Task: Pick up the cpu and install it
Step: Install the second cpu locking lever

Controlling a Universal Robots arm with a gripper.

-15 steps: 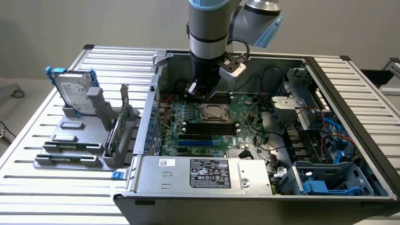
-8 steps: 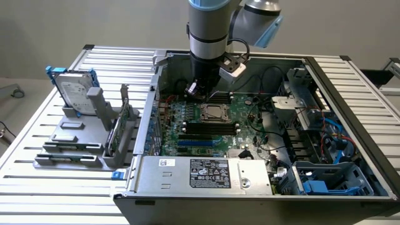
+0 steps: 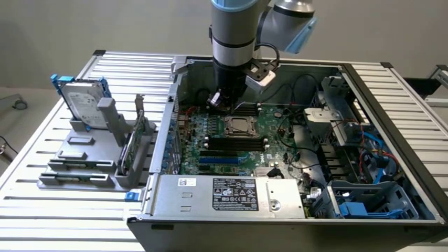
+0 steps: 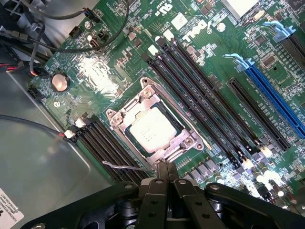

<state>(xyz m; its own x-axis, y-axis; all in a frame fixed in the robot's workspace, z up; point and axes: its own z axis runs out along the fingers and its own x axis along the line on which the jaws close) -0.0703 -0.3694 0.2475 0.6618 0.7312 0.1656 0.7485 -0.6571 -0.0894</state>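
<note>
The cpu [image 4: 151,130], a small square chip with a silver-grey top, lies in its socket on the green motherboard [image 4: 119,81], framed by a metal bracket [image 4: 188,138]. In the exterior view the cpu [image 3: 240,126] sits mid-board inside the open computer case. My gripper [image 4: 167,171] is shut with its fingertips pressed together and nothing visible between them. It hovers just beside the socket's edge, near a thin wire lever [image 4: 125,167]. The exterior view has the gripper [image 3: 218,102] hanging over the board a little behind the cpu.
Long black memory slots [image 4: 200,95] flank the socket, with blue slots [image 4: 274,90] beyond. Cables [image 4: 28,43] run along the case wall. A hard drive in a blue frame [image 3: 83,102] stands on a grey fixture at the exterior view's left. The power supply [image 3: 231,194] fills the case's front left.
</note>
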